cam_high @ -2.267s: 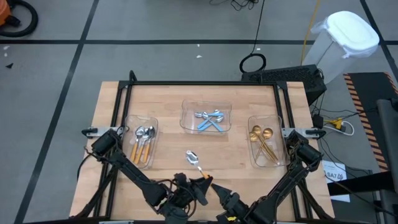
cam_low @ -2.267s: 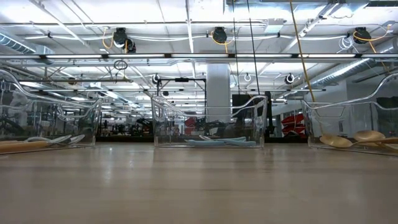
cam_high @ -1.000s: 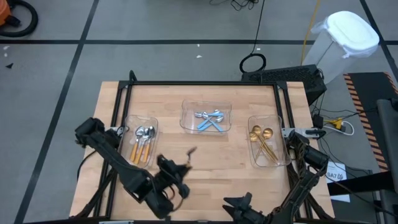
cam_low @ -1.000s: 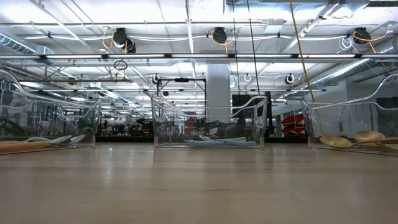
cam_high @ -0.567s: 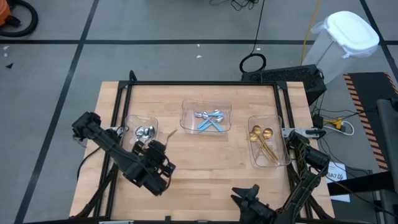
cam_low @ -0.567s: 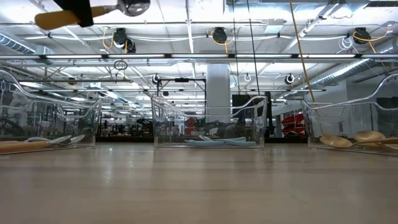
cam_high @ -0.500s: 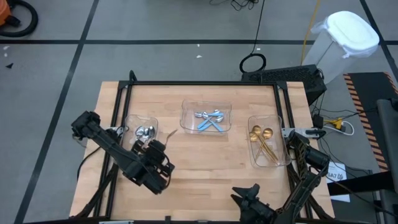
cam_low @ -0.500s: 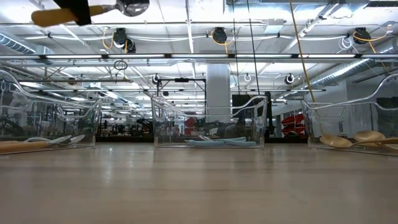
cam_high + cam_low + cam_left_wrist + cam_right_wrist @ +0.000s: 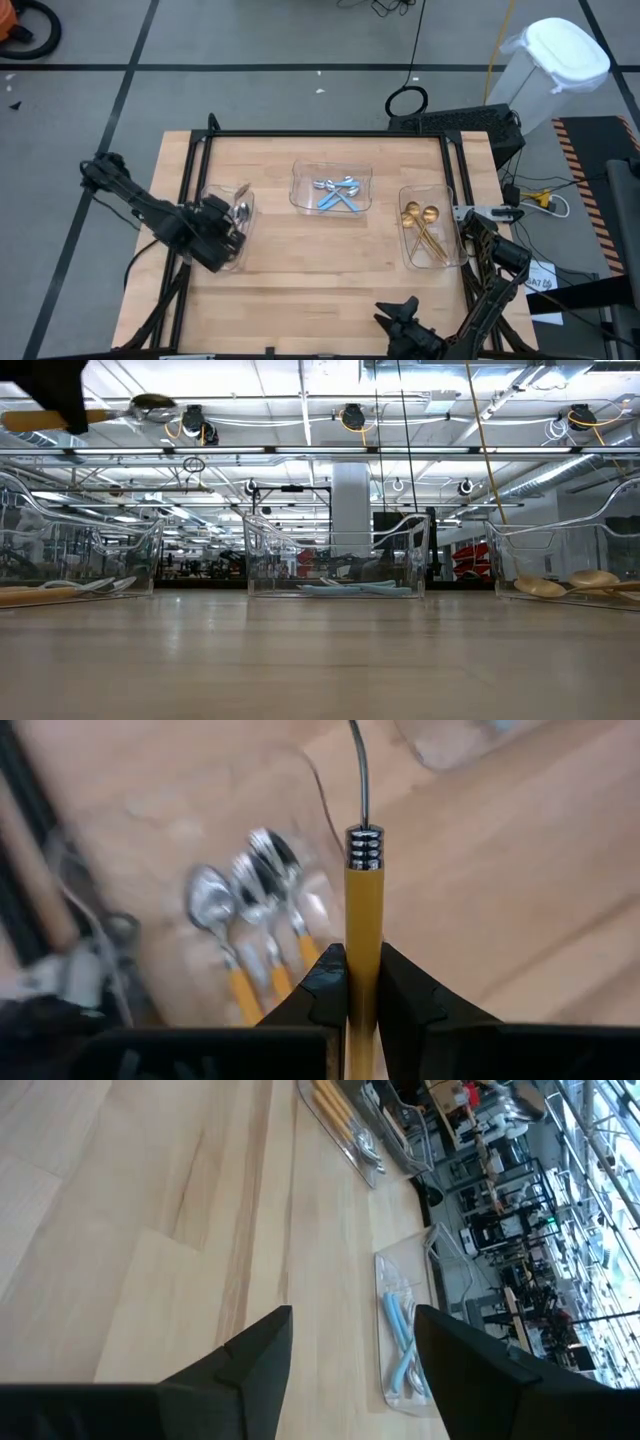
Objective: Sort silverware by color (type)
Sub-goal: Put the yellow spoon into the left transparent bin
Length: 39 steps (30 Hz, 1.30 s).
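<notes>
**Mia:** What was the left gripper [image 9: 362,982] doing?

**Ben:** Its two fingers were squeezed tight on the orange-handled spoon [image 9: 363,910]. They held the orange handle, and the thin silver neck stuck out past the tips.

**Mia:** Where was it?

**Ben:** Up in the air, over the left tray [image 9: 243,200]. From low down the spoon [image 9: 85,415] lay nearly flat, high above the table [image 9: 320,660].

**Mia:** What was under it?

**Ben:** Three more orange spoons [image 9: 245,920] lay side by side in that tray, just beside the held one in the wrist picture.

**Mia:** And the other spoons?

**Ben:** The blue spoons [image 9: 336,192] were in the middle tray [image 9: 300,195]. The gold spoons [image 9: 423,226] were in the right tray [image 9: 450,250].

**Mia:** And the right gripper [image 9: 350,1350]?

**Ben:** It waited at the near edge of the table with its fingers wide apart, holding nothing.
</notes>
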Each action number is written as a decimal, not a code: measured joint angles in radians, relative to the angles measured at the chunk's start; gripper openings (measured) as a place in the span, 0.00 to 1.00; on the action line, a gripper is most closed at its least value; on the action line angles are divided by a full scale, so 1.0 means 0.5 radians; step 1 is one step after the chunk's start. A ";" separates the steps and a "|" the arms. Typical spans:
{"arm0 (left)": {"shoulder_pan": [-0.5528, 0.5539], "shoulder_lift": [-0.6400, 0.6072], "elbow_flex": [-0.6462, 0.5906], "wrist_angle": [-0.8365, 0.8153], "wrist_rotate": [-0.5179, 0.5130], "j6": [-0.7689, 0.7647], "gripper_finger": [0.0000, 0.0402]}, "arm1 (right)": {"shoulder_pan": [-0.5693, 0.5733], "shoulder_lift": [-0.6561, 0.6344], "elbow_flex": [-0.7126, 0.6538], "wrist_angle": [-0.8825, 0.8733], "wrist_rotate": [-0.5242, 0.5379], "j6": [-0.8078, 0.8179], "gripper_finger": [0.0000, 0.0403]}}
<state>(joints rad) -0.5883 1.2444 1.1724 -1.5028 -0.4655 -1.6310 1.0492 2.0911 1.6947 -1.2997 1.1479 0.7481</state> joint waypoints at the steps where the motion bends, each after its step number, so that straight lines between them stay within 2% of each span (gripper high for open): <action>1: -0.017 -0.080 -0.078 0.076 0.015 -0.027 0.07 | 0.001 0.000 0.000 -0.003 0.002 0.000 0.50; 4: -0.065 -0.268 -0.313 0.268 0.069 -0.074 0.07 | 0.000 0.000 0.000 -0.006 0.006 -0.003 0.50; 7: -0.085 -0.392 -0.527 0.315 0.146 -0.166 0.07 | 0.000 0.000 0.000 -0.006 0.009 -0.002 0.50; 14: -0.083 -0.483 -0.823 0.473 0.274 -0.317 0.07 | -0.001 0.000 0.000 -0.023 0.013 -0.016 0.50; 19: -0.083 -0.463 -0.894 0.650 0.325 -0.328 0.08 | -0.004 0.000 0.000 -0.025 0.014 -0.016 0.50; 24: -0.068 -0.403 -0.907 0.647 0.324 -0.379 0.08 | -0.004 0.000 0.000 -0.023 0.013 -0.016 0.50; 29: -0.039 -0.255 -0.907 0.660 0.330 -0.440 0.09 | -0.004 0.000 0.000 -0.023 0.013 -0.016 0.50; 34: -0.016 -0.067 -0.907 0.675 0.427 -0.448 0.09 | -0.004 0.000 0.000 -0.022 0.013 -0.016 0.50; 39: -0.012 0.013 -0.907 0.722 0.445 -0.413 0.09 | -0.004 0.000 0.000 -0.022 0.008 -0.015 0.50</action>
<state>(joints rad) -0.5945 1.2507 0.7189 -1.1418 -0.2432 -1.8377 1.0473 2.0911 1.6947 -1.3106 1.1519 0.7404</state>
